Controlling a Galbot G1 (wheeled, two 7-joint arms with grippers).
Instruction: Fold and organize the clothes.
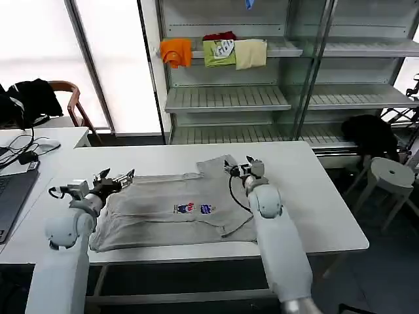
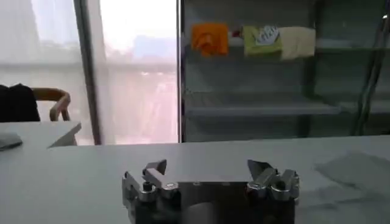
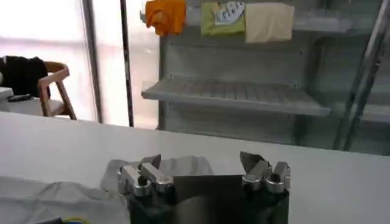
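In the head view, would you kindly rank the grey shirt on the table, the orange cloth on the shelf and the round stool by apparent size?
1. The grey shirt, by far the largest.
2. The round stool on the right.
3. The orange cloth on the shelf, though it sits farther from the camera, so its true rank against the stool is unsure.

Shelf rack (image 1: 229,98) — orange cloth (image 1: 176,52).

A light grey shirt (image 1: 173,209) lies spread mostly flat on a white table, partly folded, one sleeve stretched sideways, with a small red-and-blue chest print facing up.
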